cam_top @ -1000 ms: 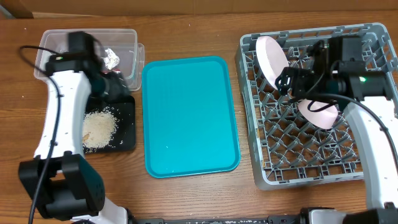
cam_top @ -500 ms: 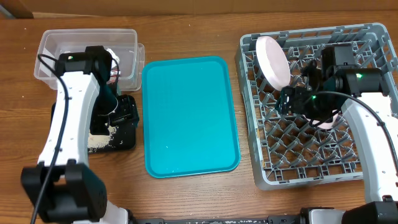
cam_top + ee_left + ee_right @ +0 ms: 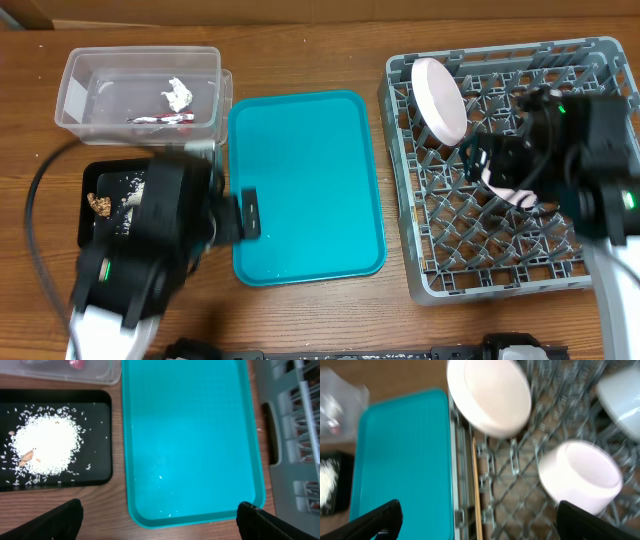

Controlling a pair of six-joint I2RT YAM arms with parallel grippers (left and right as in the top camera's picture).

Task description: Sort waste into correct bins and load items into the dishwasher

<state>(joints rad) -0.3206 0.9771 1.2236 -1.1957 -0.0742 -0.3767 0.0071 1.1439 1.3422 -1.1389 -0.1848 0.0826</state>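
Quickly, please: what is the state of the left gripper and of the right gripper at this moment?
Left gripper: open, holding nothing.
Right gripper: open, holding nothing.

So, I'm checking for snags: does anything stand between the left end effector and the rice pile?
Nothing visible does. The rice pile lies uncovered on the black tray, beside the open left end effector, which hangs over the teal tray.
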